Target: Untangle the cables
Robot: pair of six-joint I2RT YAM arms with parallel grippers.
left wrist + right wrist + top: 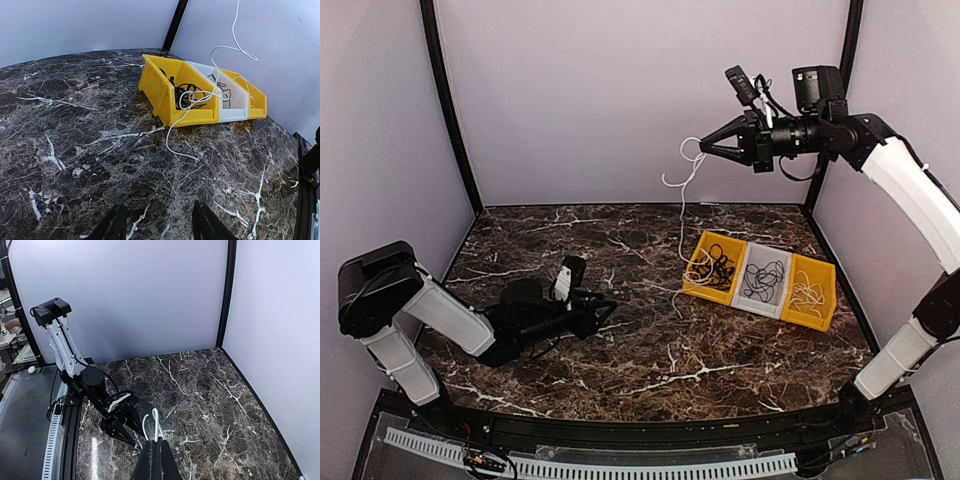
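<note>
My right gripper (pixel 703 146) is high above the table's back right, shut on a white cable (pixel 682 190). The cable hangs from it, passes over the yellow bin (pixel 712 268) and its end trails on the table (pixel 176 150). In the right wrist view the cable's loops (pixel 156 421) stick out of the shut jaws. The yellow bin holds black cables (pixel 717 266), the grey bin (pixel 762 281) holds black and grey cables, the far yellow bin (pixel 809 293) holds white cables. My left gripper (pixel 608 312) moves low over the table at the left, open and empty, its fingers (pixel 114 226) spread.
The three bins stand side by side at the table's right (pixel 170 97). White walls with black corner posts (pixel 450 110) close the table in on three sides. A ribbed white strip (pixel 620 466) runs along the near edge.
</note>
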